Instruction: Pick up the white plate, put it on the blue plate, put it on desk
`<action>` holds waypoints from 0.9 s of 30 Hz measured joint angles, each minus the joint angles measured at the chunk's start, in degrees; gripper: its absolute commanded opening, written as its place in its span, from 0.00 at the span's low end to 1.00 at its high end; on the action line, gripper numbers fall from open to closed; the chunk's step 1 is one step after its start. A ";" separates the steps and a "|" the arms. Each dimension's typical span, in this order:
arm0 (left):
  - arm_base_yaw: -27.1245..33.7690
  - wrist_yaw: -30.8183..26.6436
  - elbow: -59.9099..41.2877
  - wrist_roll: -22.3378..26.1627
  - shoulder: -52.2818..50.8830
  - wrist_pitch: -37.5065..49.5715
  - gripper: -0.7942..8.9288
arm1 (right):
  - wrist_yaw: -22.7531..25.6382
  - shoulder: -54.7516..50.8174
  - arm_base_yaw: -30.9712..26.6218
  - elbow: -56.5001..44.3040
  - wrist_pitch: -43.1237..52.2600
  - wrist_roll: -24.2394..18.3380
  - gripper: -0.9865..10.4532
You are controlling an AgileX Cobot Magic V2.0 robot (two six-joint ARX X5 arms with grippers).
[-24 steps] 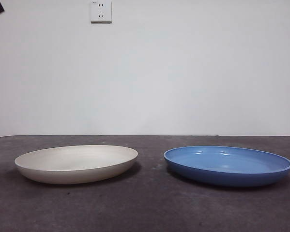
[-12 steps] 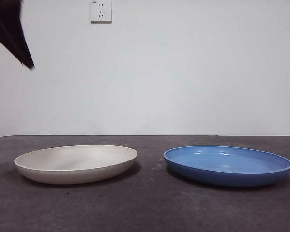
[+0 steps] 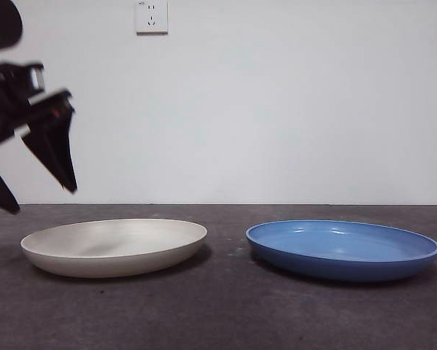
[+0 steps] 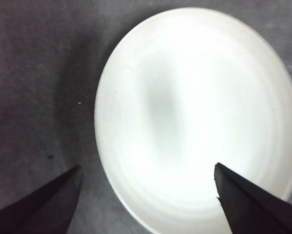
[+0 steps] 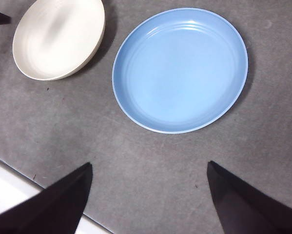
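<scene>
Currently I have the left gripper up off the desk, above the outer edge of the white plate, jaws spread wide and holding nothing. From its wrist camera the white plate fills most of the frame below it; one jaw tip sits over the plate's rim area, the other over bare desk just outside the rim. No contact with the plate that I can see.

White plate rests flat on the desk, empty. Blue plate rests flat beside it, on the side away from the left gripper, the two well apart with a strip of desk between them. Also empty.

Right gripper hangs high, jaws spread, nothing between them. Below it and ahead I see the blue plate nearest, the white plate farther off to one side, and grey desk directly under the jaws. A pale edge of the desk shows by one jaw.

Wall socket is on the white wall behind.
</scene>
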 measured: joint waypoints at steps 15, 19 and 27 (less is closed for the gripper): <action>0.00 -2.38 0.00 -0.04 7.04 4.52 0.33 | 0.00 0.00 0.00 0.00 0.04 0.00 0.42; 0.00 -2.93 0.00 -1.16 7.04 3.89 0.30 | 0.00 0.00 0.00 0.00 0.04 0.00 0.42; 0.00 -3.06 0.00 -1.81 7.69 2.43 0.26 | -0.02 0.00 0.00 0.00 0.07 0.02 0.42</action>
